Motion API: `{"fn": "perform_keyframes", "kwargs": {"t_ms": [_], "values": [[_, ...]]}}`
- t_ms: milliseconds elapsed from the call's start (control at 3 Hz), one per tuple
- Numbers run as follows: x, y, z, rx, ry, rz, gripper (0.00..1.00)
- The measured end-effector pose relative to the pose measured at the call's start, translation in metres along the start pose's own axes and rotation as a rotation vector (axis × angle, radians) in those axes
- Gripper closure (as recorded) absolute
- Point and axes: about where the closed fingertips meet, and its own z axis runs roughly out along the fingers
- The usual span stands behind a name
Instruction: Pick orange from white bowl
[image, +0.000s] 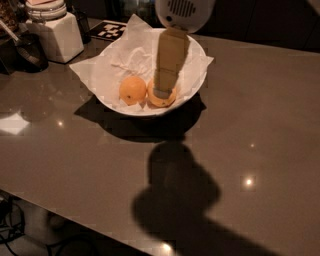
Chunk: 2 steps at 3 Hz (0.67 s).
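The white bowl (196, 87), lined with crumpled white paper, stands at the back middle of the grey-brown table. Two oranges lie in it side by side. The orange (161, 102), the larger one on the right, is partly hidden by my gripper. The smaller orange (131, 90), on the left, shows a small dark dot. My gripper (162, 93) hangs above the bowl, and its tip is high over the larger orange. The arm's white housing (182, 12) hangs over the bowl's far rim.
A white box with a jar on top (54, 31) stands at the back left, with a dark object (29, 50) beside it. A black-and-white marker card (112, 30) lies behind the bowl. The table's front edge (75, 220) runs diagonally at the lower left, with cables on the floor.
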Motion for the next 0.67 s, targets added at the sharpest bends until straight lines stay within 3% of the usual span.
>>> {"fn": "perform_keyframes", "kwargs": {"t_ms": [667], "values": [[-0.060,-0.029,0.023,-0.005,-0.021,-0.017,0.06]]}}
